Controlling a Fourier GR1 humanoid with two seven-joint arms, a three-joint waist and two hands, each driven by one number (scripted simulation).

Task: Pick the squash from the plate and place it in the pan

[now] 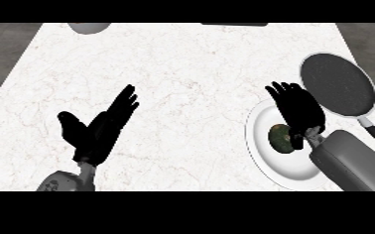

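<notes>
The squash (279, 138) sits on the white plate (289, 171), toward the plate's left half, small, rounded and dark green with a paler patch on top. We judge it to be a stiff, hard-skinned thing that will not bruise or deform under the fingers, light enough for one hand, but smooth and round, so it may roll or slip out sideways if we pinch it off-centre. The best hold, as we see it, is across its widest part, thumb on one side and fingers on the other, coming down from above.

Our right hand (296, 110) is over the plate, just right of the squash and partly covering its right edge. The fingers are straight and spread, pointing away from us, and they hold nothing. Whether the hand is touching the squash or hovering over it we cannot quite tell from this steep view.

The pan (338, 85), dark and round, lies just beyond the plate to the upper right, its rim near or overlapping the plate's edge, so the carry will be short.

Our left hand (99, 126) rests open over the counter (190, 69), well apart to the left, fingers up.
</notes>
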